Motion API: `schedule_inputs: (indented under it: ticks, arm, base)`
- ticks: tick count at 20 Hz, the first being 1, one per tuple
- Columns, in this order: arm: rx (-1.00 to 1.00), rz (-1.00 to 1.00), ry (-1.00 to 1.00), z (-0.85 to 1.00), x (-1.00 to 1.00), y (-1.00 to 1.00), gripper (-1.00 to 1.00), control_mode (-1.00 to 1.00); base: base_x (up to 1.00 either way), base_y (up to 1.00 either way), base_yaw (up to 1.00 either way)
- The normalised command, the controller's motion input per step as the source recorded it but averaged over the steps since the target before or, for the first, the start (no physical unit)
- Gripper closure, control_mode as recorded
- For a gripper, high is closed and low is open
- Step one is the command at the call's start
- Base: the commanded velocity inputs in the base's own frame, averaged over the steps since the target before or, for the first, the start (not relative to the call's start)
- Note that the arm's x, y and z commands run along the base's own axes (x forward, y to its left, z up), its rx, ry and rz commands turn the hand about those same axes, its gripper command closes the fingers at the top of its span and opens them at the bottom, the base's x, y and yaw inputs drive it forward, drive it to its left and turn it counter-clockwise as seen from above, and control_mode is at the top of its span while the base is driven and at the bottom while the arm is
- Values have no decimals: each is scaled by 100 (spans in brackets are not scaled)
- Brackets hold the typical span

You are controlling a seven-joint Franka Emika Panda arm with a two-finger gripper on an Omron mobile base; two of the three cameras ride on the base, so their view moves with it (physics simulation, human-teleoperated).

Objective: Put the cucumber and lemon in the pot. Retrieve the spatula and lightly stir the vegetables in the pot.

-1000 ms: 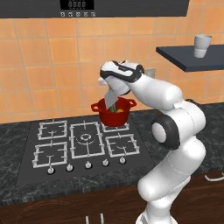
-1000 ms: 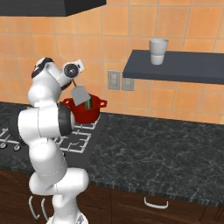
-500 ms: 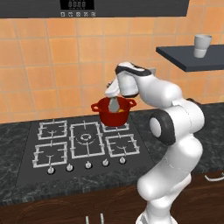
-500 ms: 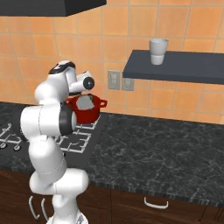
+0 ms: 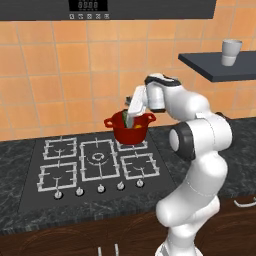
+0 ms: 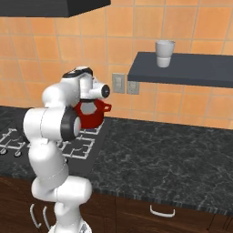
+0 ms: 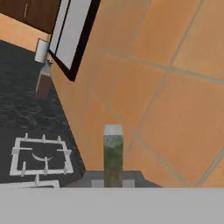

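Left base view shows the black stone counter (image 5: 20, 210) with its white-grated gas hob (image 5: 95, 162), and on the far right burner the small round red pot (image 5: 131, 127) with two short side handles. The white arm bends over from the right, its wrist above the pot's rim, tilting down and to the left. The two-finger gripper (image 5: 132, 113) reaches into the pot's mouth with the pale grey-white spatula (image 5: 131, 114), whose flat blade dips inside. The fingers look clamped on the spatula's handle, though the contact itself is too small to make out.

Inside the pot, a speck of yellow near the right wall is probably the small yellow lemon (image 5: 137, 126); the cucumber shows as a green strip just left of the blade. In the right base view the pot (image 6: 91, 113) sits just behind the forearm. In the hand view a mottled green-grey strip (image 7: 113, 155) stands straight up between the fingertips against the orange wall tiles (image 7: 175, 87).

Stirring turns on this: the vegetables lie close beside the blade, so only small sideways sweeps are needed.
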Motion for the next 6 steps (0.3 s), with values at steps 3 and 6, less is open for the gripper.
schedule_inputs:
  ticks: [3, 6]
  arm:
    - [0, 18, -20, 58, -28, 0, 100, -100]
    - [-1, 15, -5, 10, -2, 0, 100, -100]
  base:
    - [0, 0, 0]
    - [0, 0, 0]
